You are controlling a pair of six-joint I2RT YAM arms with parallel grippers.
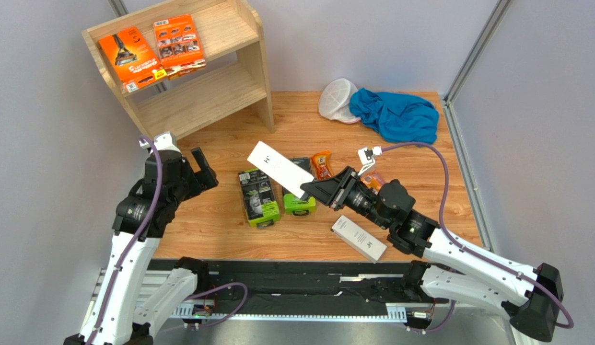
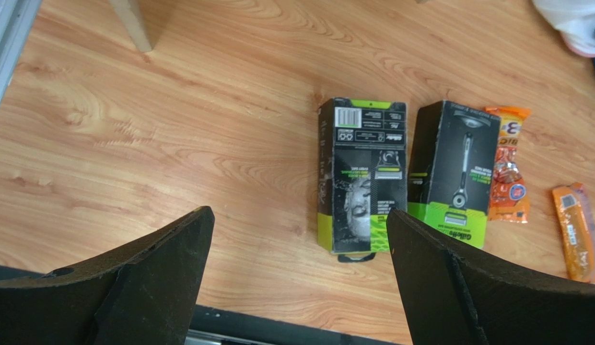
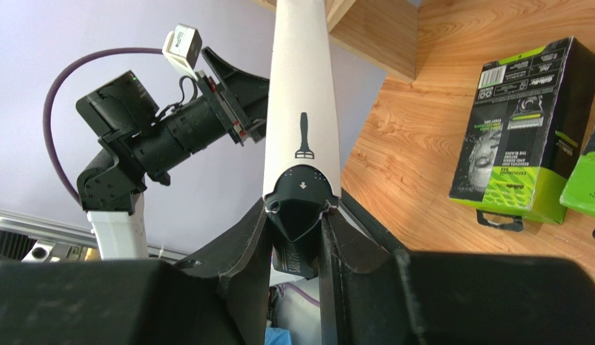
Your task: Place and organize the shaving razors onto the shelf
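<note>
Right gripper [image 1: 318, 189] pinching black end of slim white cardboard razor box [image 1: 278, 167]; box raised off wooden worktop [image 1: 206, 230], slanting away ahead of gripper. Left gripper [image 1: 204, 169] spread wide, empty. Two black-and-lime-green razor packs [image 1: 258, 198] [image 1: 299, 205] flat on worktop, just right of it. Light-wood two-tier shelf [image 1: 206, 93] beyond left gripper, two flat orange packs [image 1: 131, 57] [image 1: 178, 42] on top tier.

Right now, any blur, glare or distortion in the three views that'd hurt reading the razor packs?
Top external: evenly lit, sharp, soft shadows only. Left wrist: black-and-green pack print crisp; left claw dark and soft-edged near the lens. Right wrist: white box gripped in the right claw looks stretched by closeness, no glare; claw body blurred at the bottom.
</note>
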